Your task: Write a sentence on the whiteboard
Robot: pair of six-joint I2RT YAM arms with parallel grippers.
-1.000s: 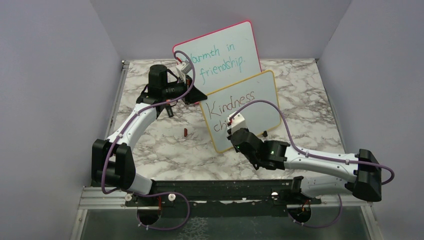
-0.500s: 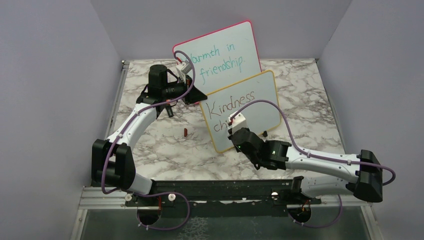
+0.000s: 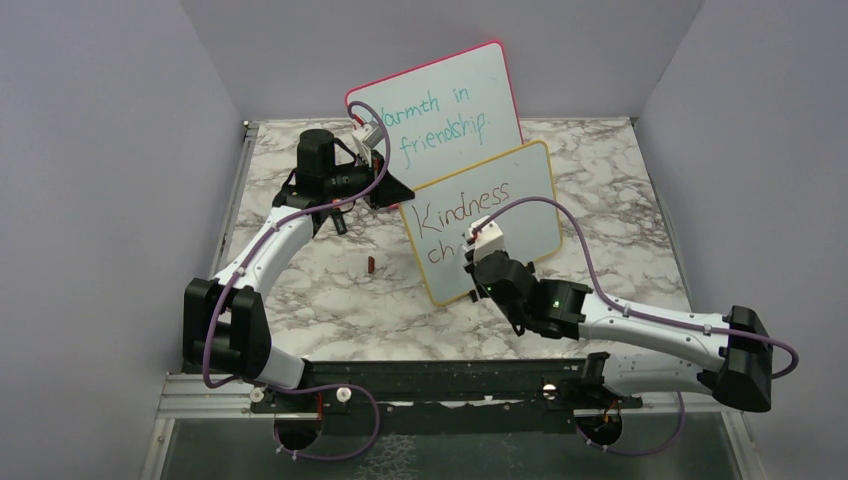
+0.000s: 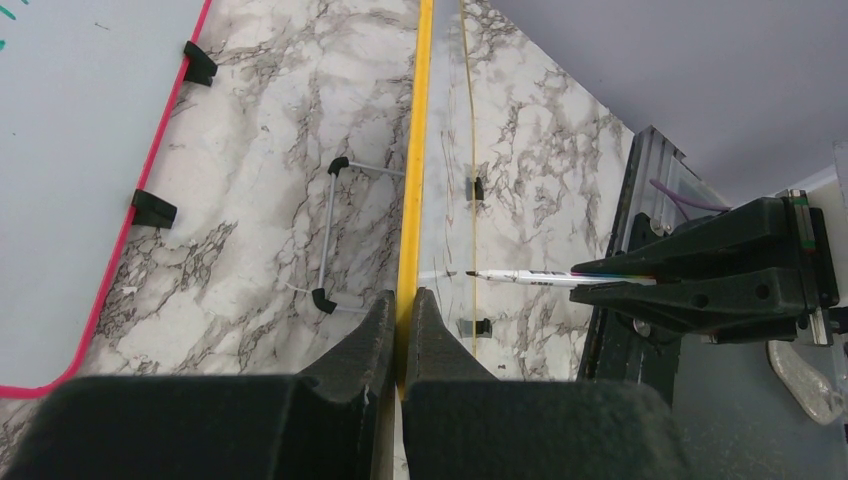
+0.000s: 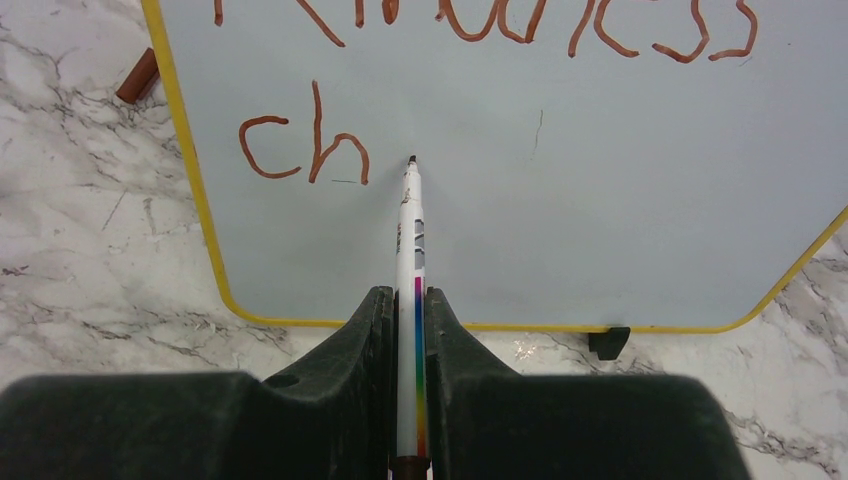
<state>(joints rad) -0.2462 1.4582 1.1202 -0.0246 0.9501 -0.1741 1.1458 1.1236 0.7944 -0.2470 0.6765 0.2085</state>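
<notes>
The whiteboard [image 3: 525, 205] with the thin yellow frame stands upright mid-table. Reddish-brown writing [image 5: 303, 148] on it reads "Kindness" and, below, "ch". My right gripper [image 5: 408, 303] is shut on a white marker [image 5: 409, 235] with a rainbow stripe. The marker's tip sits at the board's face just right of the "h"; contact cannot be told. From above, that right gripper [image 3: 474, 258] is at the board's lower left. My left gripper [image 4: 402, 302] is shut on the board's yellow left edge [image 4: 414, 150], and the marker [image 4: 525, 277] shows beyond it.
Behind stands a pink-red-framed board [image 3: 440, 105] with teal writing. A reddish-brown marker cap [image 3: 371, 264] lies on the marble table left of the whiteboard. A black foot [image 5: 608, 342] props the whiteboard's lower edge. Grey walls close in on three sides.
My right gripper has shifted right and slightly up along the board with the marker. The left arm has stayed where it was, holding the edge.
</notes>
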